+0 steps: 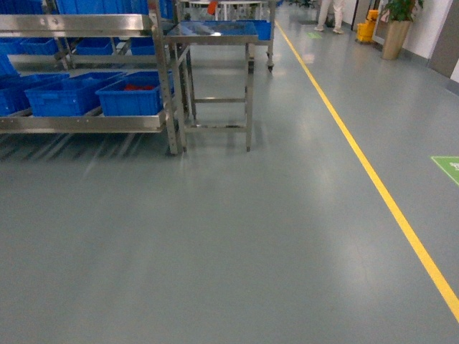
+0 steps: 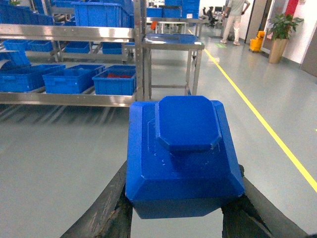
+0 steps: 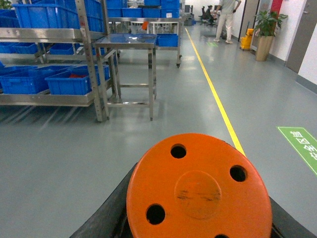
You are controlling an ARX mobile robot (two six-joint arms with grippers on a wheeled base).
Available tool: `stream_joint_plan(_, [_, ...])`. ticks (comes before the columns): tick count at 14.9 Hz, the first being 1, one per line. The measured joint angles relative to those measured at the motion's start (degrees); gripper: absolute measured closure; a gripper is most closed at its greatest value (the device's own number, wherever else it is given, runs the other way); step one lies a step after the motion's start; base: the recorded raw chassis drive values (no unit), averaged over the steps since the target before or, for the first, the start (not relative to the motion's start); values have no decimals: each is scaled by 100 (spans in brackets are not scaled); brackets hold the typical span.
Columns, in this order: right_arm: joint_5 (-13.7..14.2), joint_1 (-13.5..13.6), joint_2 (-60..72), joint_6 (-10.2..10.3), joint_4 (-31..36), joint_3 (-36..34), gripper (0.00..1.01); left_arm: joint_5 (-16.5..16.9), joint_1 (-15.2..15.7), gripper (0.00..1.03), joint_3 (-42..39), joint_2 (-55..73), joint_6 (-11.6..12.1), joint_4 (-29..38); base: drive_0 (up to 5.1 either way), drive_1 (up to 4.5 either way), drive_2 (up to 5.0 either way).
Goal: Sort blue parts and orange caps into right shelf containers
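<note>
Both loads wait undelivered: left claw (image 2: 176,210) clamps a blue part (image 2: 181,151), right claw (image 3: 198,218) an orange cap (image 3: 198,191), crates (image 1: 133,97) at ten o'clock.

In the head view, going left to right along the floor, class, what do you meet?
Crates → steel table → yellow line → green floor mark.

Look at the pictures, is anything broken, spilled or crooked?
Nothing stands out. The blue part sits level in the left gripper, and the orange cap is whole in the right gripper. The blue crates sit straight on the shelf, and the floor looks dry.
</note>
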Motion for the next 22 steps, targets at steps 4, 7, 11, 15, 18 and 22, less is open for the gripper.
stream_joint_plan(4, [0,0,0,0,0,0,57,7,0,62,0,0,0,4,-2,429,-434])
stream_joint_plan(7, [0,0,0,0,4,0,57,4,0,62,0,0,0,7,-2,429,-434])
stream_joint_plan(11, [0,0,0,0,0,0,57,4,0,62,0,0,0,11,-2,430,-434])
stream_joint_plan(15, [0,0,0,0,0,0,57,0,0,62,0,0,0,-7,-4,428,-436])
stream_joint_plan(18, [0,0,0,0,0,0,57,4,0,62,0,0,0,-7,-2,430,-433])
stream_joint_plan(22, [0,0,0,0,9,0,57,4,0,62,0,0,0,2,-1,431,-432])
